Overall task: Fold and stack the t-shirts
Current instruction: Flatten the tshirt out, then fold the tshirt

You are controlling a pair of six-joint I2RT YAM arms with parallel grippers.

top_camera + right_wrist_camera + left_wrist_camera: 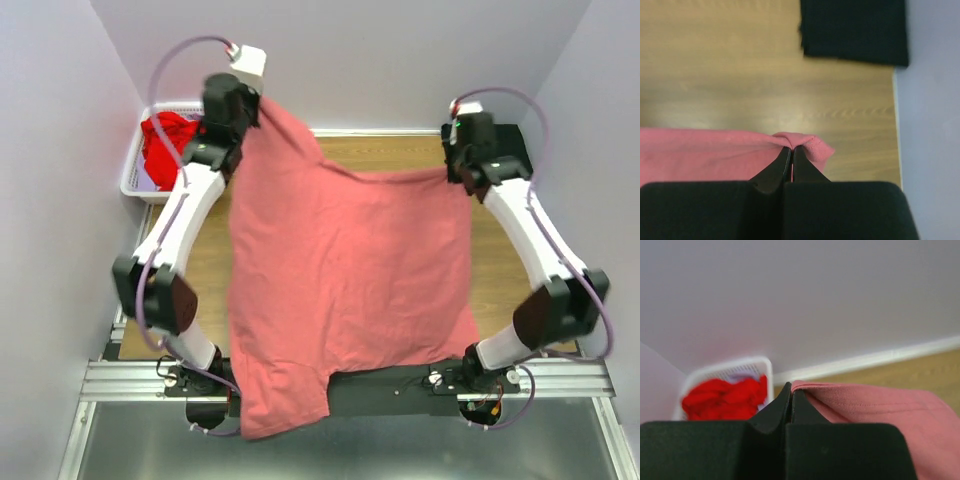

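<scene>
Top external: L tool [252, 108], R tool [453, 170] tight on pink tee [350, 270]; wood table [500, 255], walls [360, 50].

Two robot arms. The left arm [185, 215] and right arm [530, 225] have smooth white shells between black joints. Each elbow [160, 295] wears a dark maroon cap. A thin lilac cable [185, 45] loops along each arm. The left gripper [790, 390] and right gripper [791, 151] are matte black, with wedge-shaped fingers [772, 412]. A white box [248, 60] tops the left wrist.

Bright even light, soft shadows, wrist views blurred
</scene>
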